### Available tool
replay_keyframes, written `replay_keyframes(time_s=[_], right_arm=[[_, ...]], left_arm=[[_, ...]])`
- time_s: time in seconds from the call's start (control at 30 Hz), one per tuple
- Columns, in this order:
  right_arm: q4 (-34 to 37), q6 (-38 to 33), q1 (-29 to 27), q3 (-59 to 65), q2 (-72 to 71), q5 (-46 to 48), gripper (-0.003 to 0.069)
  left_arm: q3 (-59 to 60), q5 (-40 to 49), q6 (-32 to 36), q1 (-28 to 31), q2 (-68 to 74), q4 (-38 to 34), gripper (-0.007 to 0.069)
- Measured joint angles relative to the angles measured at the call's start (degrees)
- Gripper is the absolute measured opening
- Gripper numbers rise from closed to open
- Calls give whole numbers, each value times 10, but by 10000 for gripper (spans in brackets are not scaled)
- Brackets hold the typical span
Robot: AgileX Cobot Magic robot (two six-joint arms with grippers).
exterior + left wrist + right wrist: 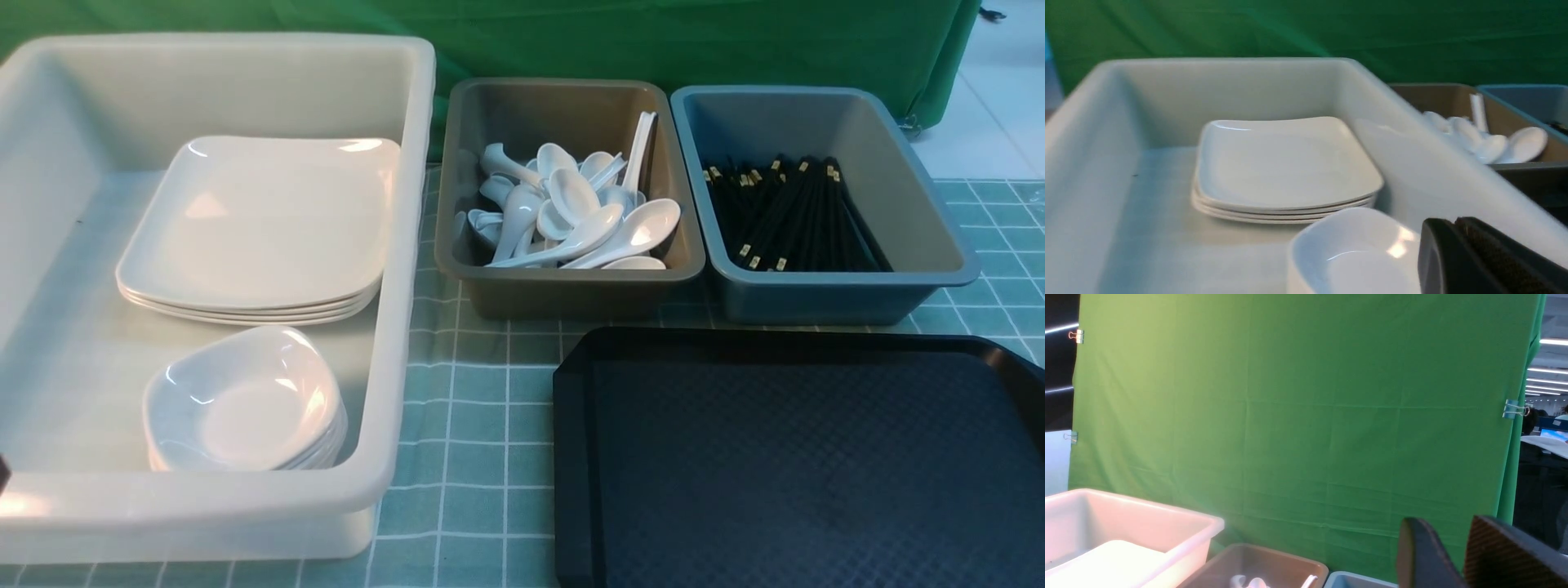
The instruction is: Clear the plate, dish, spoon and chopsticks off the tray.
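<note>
Left hand [1453,222] has its two tips together, with no thing between them. Right hand [1443,522] has its tips apart. Big flat plates [261,220] sit in a pile in the white tub [400,327], near the little dishes [245,408]. White spoons [575,196] lie in the brown tub [563,298]. Black chopsticks [796,216] lie in the blue tub [833,302]. The black tray [800,457] is on the table [473,425].

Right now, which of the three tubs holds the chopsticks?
The blue-grey tub, rightmost in the front view; the brown one holds spoons, the white one dishware.
</note>
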Motion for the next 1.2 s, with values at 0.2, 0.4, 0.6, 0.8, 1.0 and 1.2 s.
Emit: replay_keyframes(time_s=[0.2,0.4,0.6,0.8,1.0,1.2], right_arm=[[0,0,0,0,-1,1,232],[0,0,0,0,-1,2,238],[0,0,0,0,-1,2,238],[0,0,0,0,-1,2,238],[0,0,0,0,-1,2,239],[11,0,0,4,-1,0,239]], left_arm=[[101,-13,-22,28,-4,6,11],[110,-60,-26,29,-4,5,11],[110,-70,-29,29,-4,15,11],[110,-71,-29,29,-4,17,11],[110,-73,-29,29,-4,18,11],[110,-73,-31,29,-4,18,11]])
